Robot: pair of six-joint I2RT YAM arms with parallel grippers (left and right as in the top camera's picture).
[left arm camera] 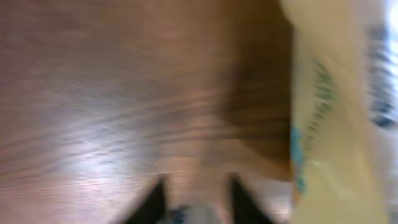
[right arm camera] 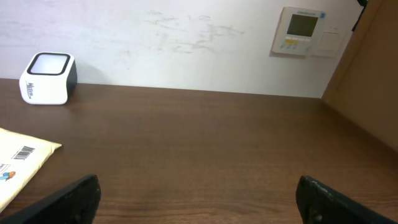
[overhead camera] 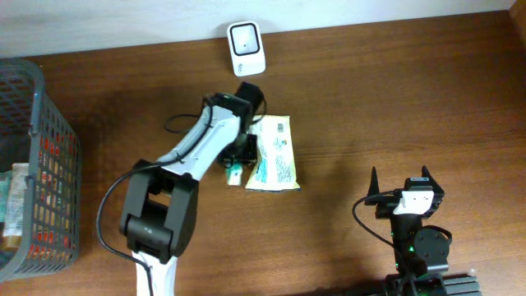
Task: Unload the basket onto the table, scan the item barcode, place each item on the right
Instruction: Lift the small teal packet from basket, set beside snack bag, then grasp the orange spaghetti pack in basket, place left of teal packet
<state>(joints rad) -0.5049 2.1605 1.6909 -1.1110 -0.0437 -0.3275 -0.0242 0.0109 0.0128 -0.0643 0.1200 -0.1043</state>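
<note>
The packet (overhead camera: 275,156) lies flat on the table (overhead camera: 394,99), barcode up, just in front of the scanner (overhead camera: 246,49), probably placed for reading. The left gripper (left arm camera: 199,200) sits beside its edge, jaws holding a small teal box; the right gripper (right arm camera: 202,205) rests wide open, well clear

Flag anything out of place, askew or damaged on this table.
Nothing spilled or damaged. The packet lies askew on the table, apart from the scanner, barcode side up; the left gripper sits at its left edge, not holding it.
</note>
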